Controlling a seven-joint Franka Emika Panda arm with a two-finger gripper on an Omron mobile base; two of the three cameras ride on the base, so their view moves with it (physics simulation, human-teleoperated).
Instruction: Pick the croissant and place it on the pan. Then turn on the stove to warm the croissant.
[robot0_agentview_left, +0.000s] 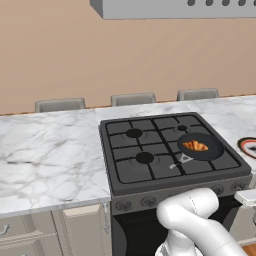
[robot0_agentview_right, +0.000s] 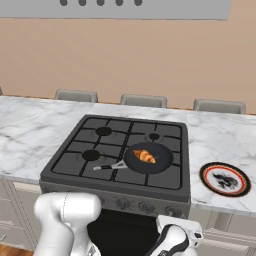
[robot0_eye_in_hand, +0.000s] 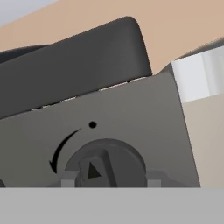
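Note:
The croissant (robot0_agentview_left: 195, 145) (robot0_agentview_right: 145, 156) lies in the dark pan (robot0_agentview_left: 214, 151) (robot0_agentview_right: 161, 166), which sits on the front right burner of the black stove (robot0_agentview_left: 150, 167) (robot0_agentview_right: 100, 156). In the hand view my gripper (robot0_eye_in_hand: 108, 177) is up against the stove's grey front panel. Its two fingertips (robot0_eye_in_hand: 68, 177) stand apart on either side of a round dark knob (robot0_eye_in_hand: 105, 162), so it is not yet shut on that knob. A curved arrow and a dot are printed above the knob. From the base views my white hand (robot0_agentview_right: 179, 229) reaches in low at the stove's front right corner.
A white plate with a red rim (robot0_agentview_right: 225, 179) (robot0_agentview_left: 248, 146) lies on the marble counter (robot0_agentview_left: 50, 155) right of the stove. Other knobs (robot0_agentview_right: 122, 202) line the front panel. Cabinet doors (robot0_agentview_left: 82, 230) stand below the counter on the left.

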